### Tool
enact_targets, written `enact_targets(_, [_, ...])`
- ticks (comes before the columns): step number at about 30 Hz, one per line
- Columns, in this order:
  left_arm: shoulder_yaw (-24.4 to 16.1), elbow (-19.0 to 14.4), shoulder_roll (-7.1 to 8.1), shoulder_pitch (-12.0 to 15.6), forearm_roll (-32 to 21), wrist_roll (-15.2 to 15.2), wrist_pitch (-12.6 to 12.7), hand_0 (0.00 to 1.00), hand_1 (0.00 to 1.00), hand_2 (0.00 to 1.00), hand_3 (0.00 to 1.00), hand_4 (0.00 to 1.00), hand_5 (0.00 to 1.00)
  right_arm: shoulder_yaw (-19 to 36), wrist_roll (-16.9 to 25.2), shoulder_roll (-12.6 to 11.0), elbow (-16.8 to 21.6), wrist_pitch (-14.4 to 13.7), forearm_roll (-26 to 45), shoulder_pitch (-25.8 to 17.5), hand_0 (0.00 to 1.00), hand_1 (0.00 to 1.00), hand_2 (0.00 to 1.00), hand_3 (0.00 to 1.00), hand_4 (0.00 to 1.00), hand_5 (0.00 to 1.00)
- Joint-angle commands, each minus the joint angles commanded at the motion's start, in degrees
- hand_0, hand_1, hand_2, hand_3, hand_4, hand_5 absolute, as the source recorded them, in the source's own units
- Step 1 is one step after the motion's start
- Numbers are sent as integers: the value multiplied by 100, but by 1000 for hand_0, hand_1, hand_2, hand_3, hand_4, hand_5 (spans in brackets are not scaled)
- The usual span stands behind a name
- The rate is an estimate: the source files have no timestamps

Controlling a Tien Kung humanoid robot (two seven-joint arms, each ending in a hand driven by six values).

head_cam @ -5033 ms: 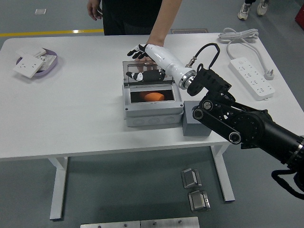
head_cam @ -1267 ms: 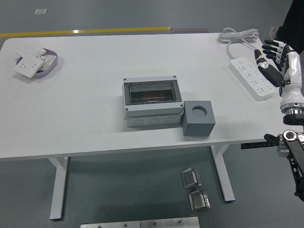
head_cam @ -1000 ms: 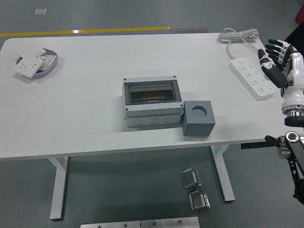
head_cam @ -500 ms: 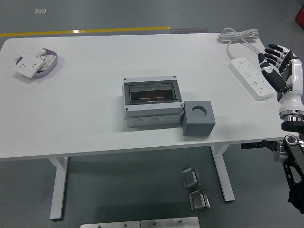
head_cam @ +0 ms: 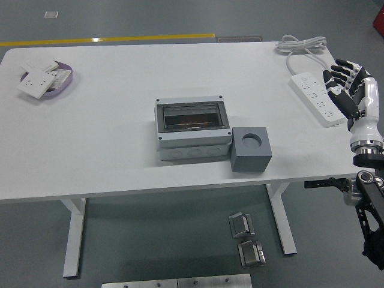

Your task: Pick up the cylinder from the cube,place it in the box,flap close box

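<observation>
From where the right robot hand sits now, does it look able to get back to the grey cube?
Probably yes. The right robot hand is raised at the table's right edge, fingers spread and holding nothing. Only the power strip and bare table lie between it and the grey cube.

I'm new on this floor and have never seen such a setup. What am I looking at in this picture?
This is one view from a camera high on a humanoid robot, looking down over a white table. The white and black thing at the right edge is the robot's right hand, fingers spread, holding nothing; its left arm is out of view. In the middle sits a grey box with its clear flap shut, something orange faintly visible inside. Beside it stands a grey cube with an empty round hole on top. A power strip lies at right, a tray of wall switches at left.
</observation>
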Motion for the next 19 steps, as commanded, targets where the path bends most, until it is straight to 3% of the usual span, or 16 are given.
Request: enact_targets(19, [52, 0, -128, 26, -19, 19, 57, 596, 620, 599, 611, 674, 302, -455, -95, -260, -95, -13, -80, 436, 743, 686, 663, 675, 797, 337])
